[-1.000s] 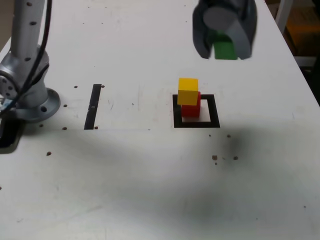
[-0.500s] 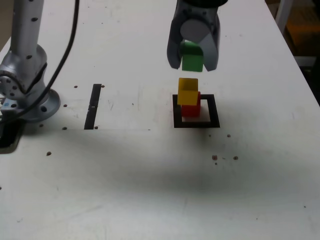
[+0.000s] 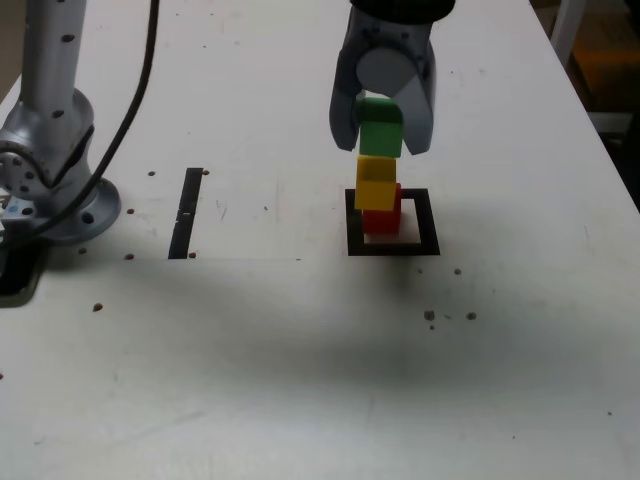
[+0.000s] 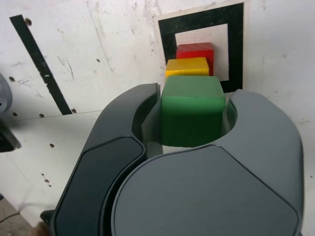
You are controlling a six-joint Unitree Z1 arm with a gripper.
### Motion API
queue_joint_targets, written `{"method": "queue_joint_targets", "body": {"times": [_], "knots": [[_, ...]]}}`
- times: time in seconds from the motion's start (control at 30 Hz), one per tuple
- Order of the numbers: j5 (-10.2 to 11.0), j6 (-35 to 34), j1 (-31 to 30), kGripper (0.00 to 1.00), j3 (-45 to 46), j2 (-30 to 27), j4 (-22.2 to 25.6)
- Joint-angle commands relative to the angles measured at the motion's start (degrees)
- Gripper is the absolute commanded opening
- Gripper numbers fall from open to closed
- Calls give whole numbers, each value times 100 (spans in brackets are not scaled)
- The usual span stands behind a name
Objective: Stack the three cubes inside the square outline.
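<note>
The red cube [image 3: 383, 218] sits inside the square outline [image 3: 392, 246], and the yellow cube [image 3: 377, 180] rests on top of it, shifted a little toward the exterior view's left. My gripper [image 3: 381, 130] is shut on the green cube [image 3: 380, 128], which sits directly on or just over the yellow cube; I cannot tell whether they touch. In the wrist view the green cube [image 4: 192, 110] fills the gap between the fingers, with the yellow cube [image 4: 187, 66], red cube [image 4: 197, 50] and square outline [image 4: 170, 29] beyond it.
A thin black strip [image 3: 187, 212] lies on the white table toward the exterior view's left. The arm's grey base [image 3: 50, 190] stands at the far left edge with a cable running up. Small dark specks dot the table [image 3: 300, 380].
The gripper has carried the green cube from the upper right to over the stack, then lowered it onto or just above the yellow cube.
</note>
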Motion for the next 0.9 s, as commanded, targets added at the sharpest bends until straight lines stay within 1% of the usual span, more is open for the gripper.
{"method": "queue_joint_targets", "body": {"times": [0.0, 0.23, 0.5, 0.67, 0.87], "knots": [[-38, 3, 11, 19, 20, -60, 26], [-191, 4, 11, 19, 99, -81, 42], [-255, 27, 11, 19, 161, -18, -79], [-261, 76, 11, 20, 253, 44, -269], [-222, 200, 41, 24, 490, 116, -694]]}}
